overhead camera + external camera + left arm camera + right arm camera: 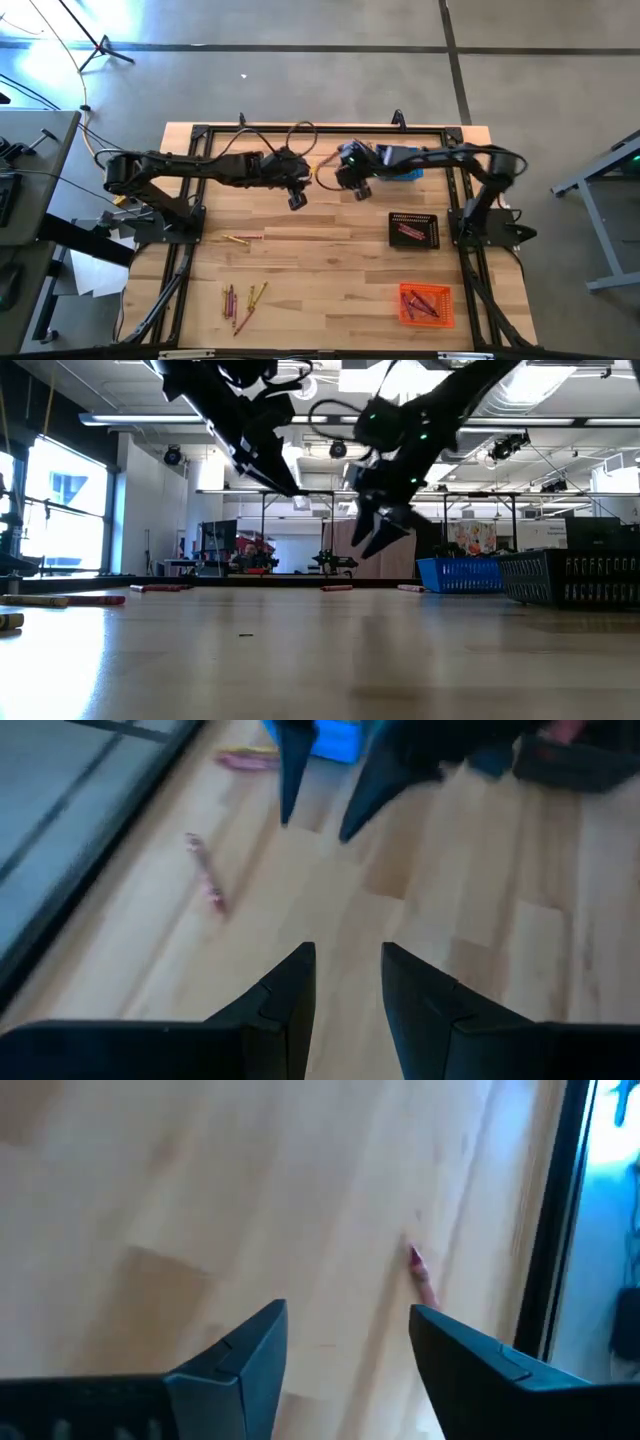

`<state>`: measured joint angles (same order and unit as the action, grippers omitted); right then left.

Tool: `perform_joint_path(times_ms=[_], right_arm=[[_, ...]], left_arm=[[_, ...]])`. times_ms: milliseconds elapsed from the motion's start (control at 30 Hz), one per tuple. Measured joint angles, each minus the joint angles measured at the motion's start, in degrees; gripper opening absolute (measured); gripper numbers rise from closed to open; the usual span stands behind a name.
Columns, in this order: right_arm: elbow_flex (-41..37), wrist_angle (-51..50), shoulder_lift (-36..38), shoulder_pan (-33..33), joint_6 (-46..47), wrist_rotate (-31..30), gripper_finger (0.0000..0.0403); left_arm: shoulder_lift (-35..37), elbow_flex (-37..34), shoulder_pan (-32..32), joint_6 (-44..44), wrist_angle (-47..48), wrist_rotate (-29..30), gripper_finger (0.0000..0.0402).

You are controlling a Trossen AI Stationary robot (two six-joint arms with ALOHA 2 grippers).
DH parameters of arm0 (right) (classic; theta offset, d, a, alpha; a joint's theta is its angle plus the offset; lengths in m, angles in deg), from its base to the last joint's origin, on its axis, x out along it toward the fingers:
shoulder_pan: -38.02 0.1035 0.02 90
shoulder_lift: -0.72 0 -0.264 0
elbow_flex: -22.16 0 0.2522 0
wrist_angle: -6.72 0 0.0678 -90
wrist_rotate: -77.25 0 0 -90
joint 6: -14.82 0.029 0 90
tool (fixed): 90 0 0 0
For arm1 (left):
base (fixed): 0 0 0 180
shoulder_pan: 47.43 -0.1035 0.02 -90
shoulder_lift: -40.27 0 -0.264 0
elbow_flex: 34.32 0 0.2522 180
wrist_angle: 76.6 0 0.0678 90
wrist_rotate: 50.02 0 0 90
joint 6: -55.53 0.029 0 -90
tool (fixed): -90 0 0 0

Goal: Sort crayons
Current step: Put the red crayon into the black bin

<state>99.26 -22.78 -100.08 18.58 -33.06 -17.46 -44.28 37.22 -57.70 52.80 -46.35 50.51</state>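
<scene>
Both grippers hang open above the middle of the table's far half, holding nothing. My left gripper (297, 202) (347, 952) faces my right gripper (360, 191) (348, 1312), whose fingers point down ahead of it. Under them, near the far edge, lie loose pink crayons: one (205, 885) flat on the wood, and one (420, 1272) just beyond my right fingers. More crayons lie left of centre (241, 238) and in a cluster (243, 298) near the front edge. Red crayons lie in the black basket (413, 230) and purple ones in the orange basket (425, 305).
A blue basket (405, 172) stands at the far edge under my right arm, beside the black table frame (455, 150). The black basket sits at centre right and the orange one at the near right. Bare wood lies between the crayon cluster and the baskets.
</scene>
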Motion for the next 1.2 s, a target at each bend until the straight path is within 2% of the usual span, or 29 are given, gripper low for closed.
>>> perform_joint_path(times_ms=[133, 233, 400, 633, 800, 1200], right_arm=[[11.8, -7.6, -8.2, -3.5, 2.2, -0.6, 0.02], [21.2, -16.9, -14.8, -6.1, 2.6, 2.5, 0.02], [35.6, -30.7, -25.2, -8.8, 0.9, 5.8, 0.0193], [51.3, -39.3, -34.4, -9.2, -1.6, 5.4, 0.016], [55.9, -42.0, -36.9, -9.2, -2.2, 5.2, 0.0144], [55.8, -43.6, -38.5, -9.5, -5.1, 5.6, 0.0142]], left_arm=[[4.9, 0.1, -0.3, -0.1, 3.2, 4.7, 0.0101], [9.3, 0.0, -0.2, 0.6, 6.9, 8.4, 0.0101], [16.0, 0.0, -0.2, 0.4, 11.9, 10.9, 0.0101], [21.1, 0.0, 0.3, 0.4, 14.7, 14.7, 0.0101], [22.7, 0.0, 0.3, 0.0, 18.1, 15.6, 0.0101], [22.8, 0.0, 0.3, 0.3, 18.8, 17.1, 0.0101]])
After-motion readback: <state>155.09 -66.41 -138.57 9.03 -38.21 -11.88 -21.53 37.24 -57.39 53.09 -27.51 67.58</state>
